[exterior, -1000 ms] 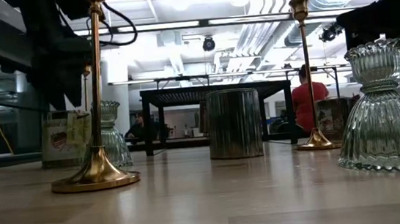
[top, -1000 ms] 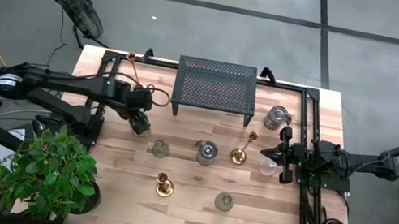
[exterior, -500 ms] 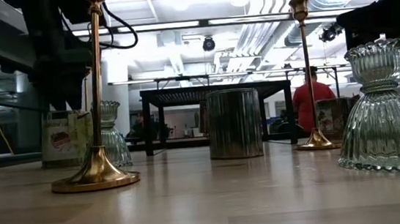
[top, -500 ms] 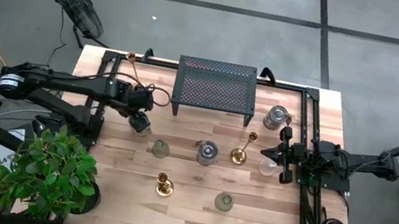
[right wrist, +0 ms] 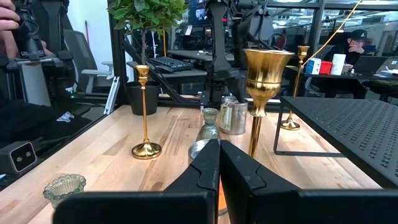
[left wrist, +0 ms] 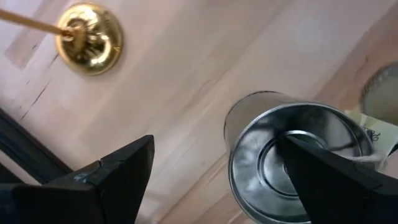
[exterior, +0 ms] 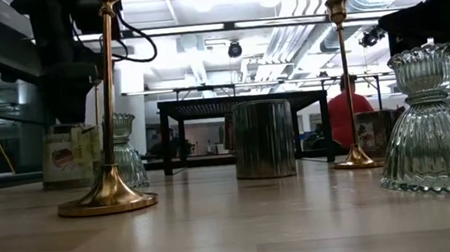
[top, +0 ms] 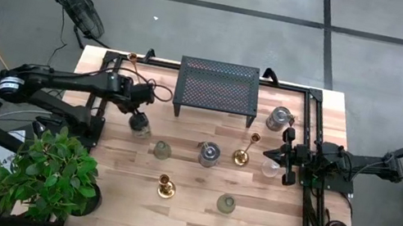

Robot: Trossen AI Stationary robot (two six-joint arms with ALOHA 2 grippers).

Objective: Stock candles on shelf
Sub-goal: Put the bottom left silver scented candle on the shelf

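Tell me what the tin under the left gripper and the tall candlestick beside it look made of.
The tin looks like thin polished metal: mirror-like inner wall, sharp reflections. The candlestick looks like polished brass or brass-plated metal: golden, glossy domed base. The left gripper hangs open over the tin.

Shelf (top: pixel 217 88) at worktop (top: pixel 191 219) far edge, centre. Candles (top: pixel 209 154) in a loose cluster mid-worktop — one jar (top: pixel 277 118) near the far right corner. Plant (top: pixel 49 173) at the near left corner.
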